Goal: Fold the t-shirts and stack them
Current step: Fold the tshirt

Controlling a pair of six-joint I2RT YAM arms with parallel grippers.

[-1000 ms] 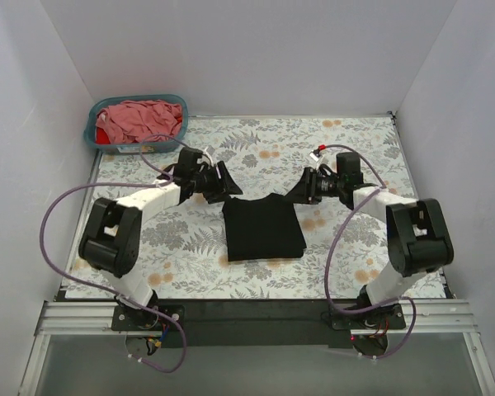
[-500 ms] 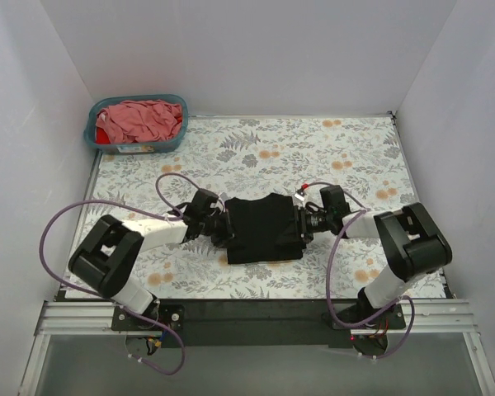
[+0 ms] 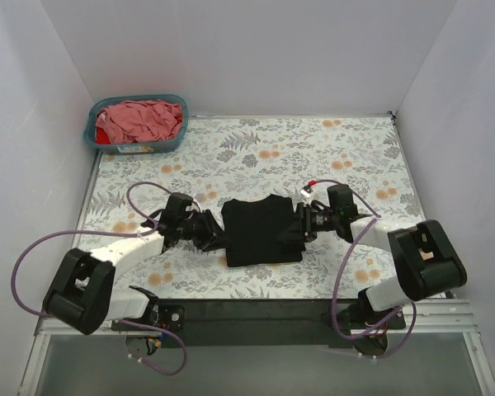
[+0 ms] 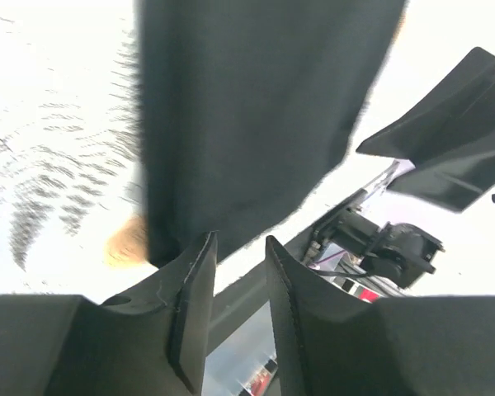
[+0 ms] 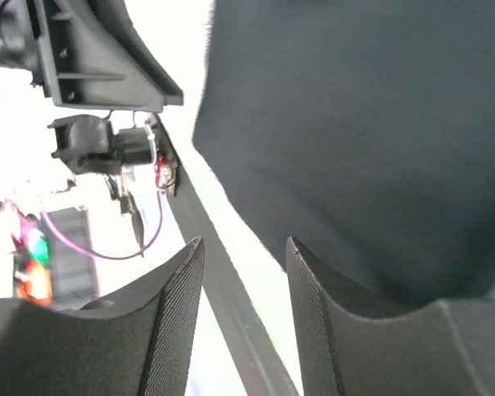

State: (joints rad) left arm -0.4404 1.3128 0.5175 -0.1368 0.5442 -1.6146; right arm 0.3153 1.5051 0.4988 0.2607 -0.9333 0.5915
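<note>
We find the black t-shirt lying flat as a folded rectangle on the floral table, well apart from the teal basket, nearer the arm bases and to the right of it. The pink and red shirts remain heaped inside that basket. A second ago both grippers stood raised at the corners of the fold that face the basket's end of the table. They have since dropped to the fold's two sides. The left gripper is now low at the edge on the basket's side, and the right gripper is at the edge away from the basket. In the left wrist view the jaws stand a narrow slot apart with only the fold's corner brushing one fingertip and no cloth between them. In the right wrist view the jaws stand moderately apart and likewise hold nothing. The rectangle has kept its outline throughout. We judge the black shirt's fold finished, or being squared at the sides. The basket's shirts are not yet started.
</note>
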